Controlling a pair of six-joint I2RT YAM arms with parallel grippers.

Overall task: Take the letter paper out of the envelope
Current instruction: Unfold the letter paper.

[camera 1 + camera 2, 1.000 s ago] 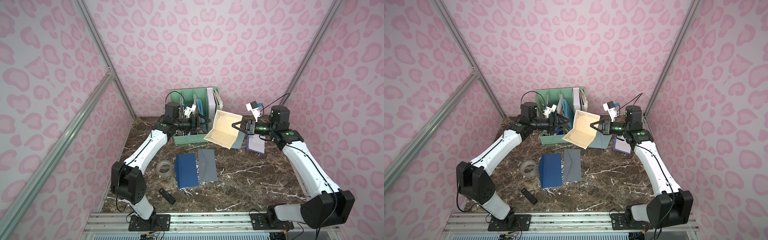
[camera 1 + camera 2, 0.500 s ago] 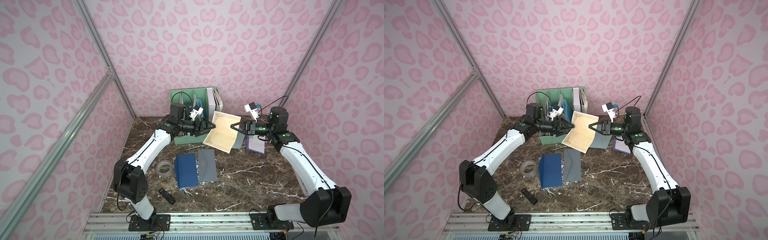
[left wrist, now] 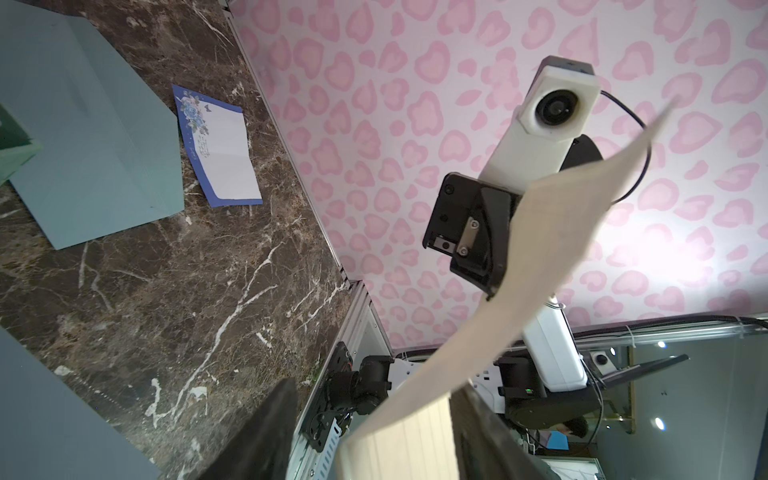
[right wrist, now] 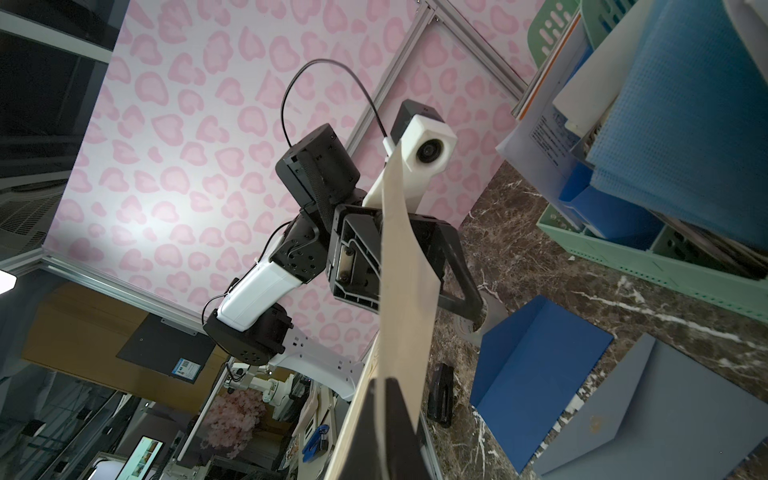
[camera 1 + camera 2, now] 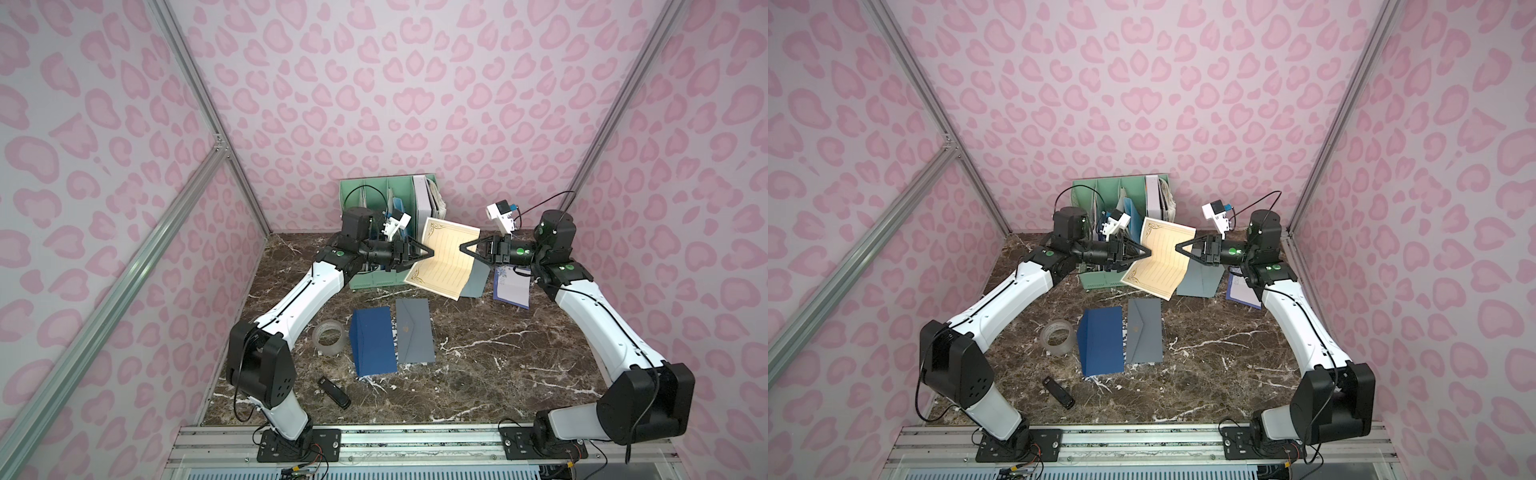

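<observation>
The letter paper [image 5: 444, 257], a cream lined sheet with gold corner ornaments, hangs in the air at the back of the table, in both top views [image 5: 1160, 266]. My right gripper [image 5: 460, 248] is shut on its right edge; in the right wrist view [image 4: 390, 415] the sheet [image 4: 403, 270] runs edge-on from the jaws. My left gripper [image 5: 432, 252] straddles the left edge, jaws partly open. In the left wrist view [image 3: 374, 440] the paper [image 3: 540, 257] lies against one finger, with a gap to the other. A grey-blue envelope [image 5: 473, 280] lies flat under the sheet.
A mint green file organizer [image 5: 374, 279] stands behind my left arm. A dark blue envelope [image 5: 372, 340] and a grey envelope [image 5: 413, 330] lie mid-table, with a clear tape roll [image 5: 328, 337] and a small black object [image 5: 334, 391]. A blue-bordered floral letter [image 5: 512, 286] lies under my right wrist.
My left gripper has swung right from the organizer to the sheet's left edge and its jaws have narrowed around it. The right gripper still holds the sheet, shifted slightly left.
</observation>
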